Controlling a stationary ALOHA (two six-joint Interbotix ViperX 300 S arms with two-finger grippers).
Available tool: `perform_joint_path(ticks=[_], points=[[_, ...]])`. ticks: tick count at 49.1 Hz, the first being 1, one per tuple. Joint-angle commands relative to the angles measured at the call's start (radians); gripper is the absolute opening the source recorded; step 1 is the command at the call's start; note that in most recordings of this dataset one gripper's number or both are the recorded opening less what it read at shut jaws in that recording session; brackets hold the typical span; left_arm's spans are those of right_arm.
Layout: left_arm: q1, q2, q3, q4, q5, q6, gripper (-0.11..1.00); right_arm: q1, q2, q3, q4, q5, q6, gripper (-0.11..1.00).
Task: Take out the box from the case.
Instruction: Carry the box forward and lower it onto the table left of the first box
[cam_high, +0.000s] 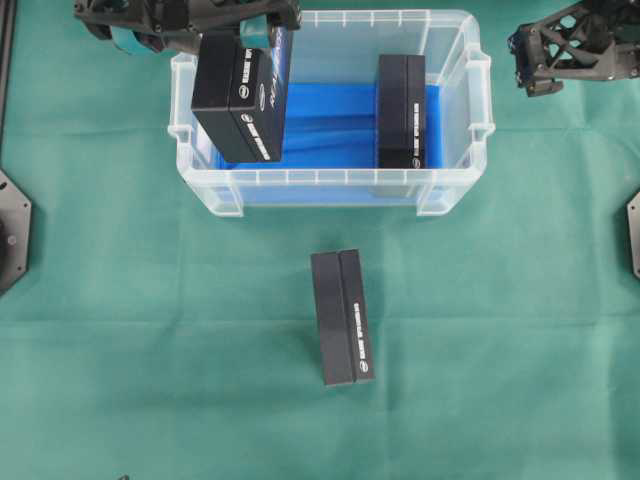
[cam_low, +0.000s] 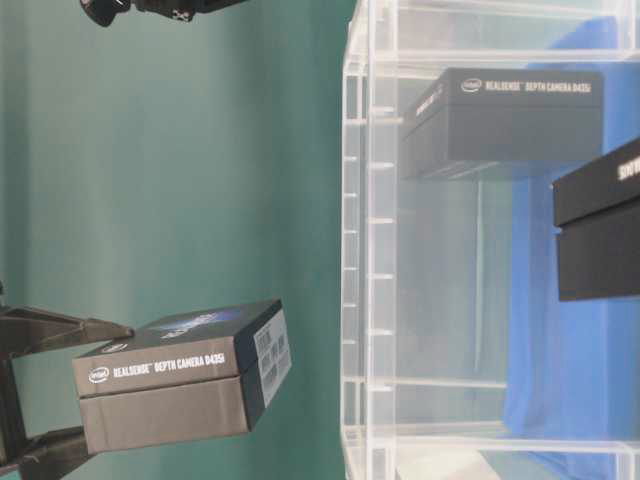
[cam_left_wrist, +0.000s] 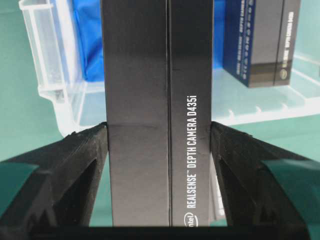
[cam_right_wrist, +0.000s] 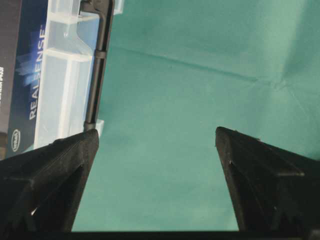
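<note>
A: Where is the box found?

B: A black box (cam_high: 240, 98) is gripped by the left end effector (cam_left_wrist: 159, 132), its fingers (cam_left_wrist: 80, 160) pressed flat against both long sides. It is held tilted above the left part of the case (cam_high: 455, 195), overlapping the left wall in the overhead view.

A: What is seen around it?

B: A second black box (cam_high: 402, 110) is stood on edge inside the case on the right, on the blue cloth (cam_high: 330, 125). A third box (cam_high: 342, 316) is laid on the green table (cam_high: 150, 350), in front of the case and well apart from it. Between the held box and the second one only cloth is visible.

A: And the other arm?

B: The right end effector (cam_right_wrist: 156, 137) is spread wide with nothing between its fingers, and is held over bare table beyond the right rear corner of the case.

A: What is cut off or unclear?

B: The left arm is cropped by the top edge of the overhead view. In the table-level view the box in the case is seen only through clear plastic.

A: Any writing?

B: "REALSENSE DEPTH CAMERA D435i" with an Intel logo is read on the held box; "REALSENSE" is read on a blue face in the right wrist view.
</note>
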Motion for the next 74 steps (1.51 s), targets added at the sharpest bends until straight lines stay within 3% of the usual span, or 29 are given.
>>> perform_joint_path(ticks=[1, 16, 34, 53, 74], points=[[-0.02, -0.028, -0.026, 0.005, -0.003, -0.006, 0.62, 0.002, -0.017, -0.008, -0.003, -0.003, 0.0, 0.93], [-0.117, -0.031, -0.014, 0.011, 0.006, -0.1, 0.62, 0.002, -0.02, -0.006, -0.008, -0.005, -0.002, 0.93], [-0.311, -0.031, 0.008, 0.043, 0.057, -0.313, 0.62, 0.009, -0.02, -0.005, -0.008, -0.003, -0.028, 0.93], [-0.511, -0.017, 0.006, 0.044, 0.103, -0.548, 0.62, 0.009, -0.02, -0.005, -0.008, -0.002, -0.028, 0.92], [-0.529, 0.003, 0.055, 0.067, 0.083, -0.563, 0.62, 0.015, -0.02, -0.005, -0.008, 0.0, -0.023, 0.92]])
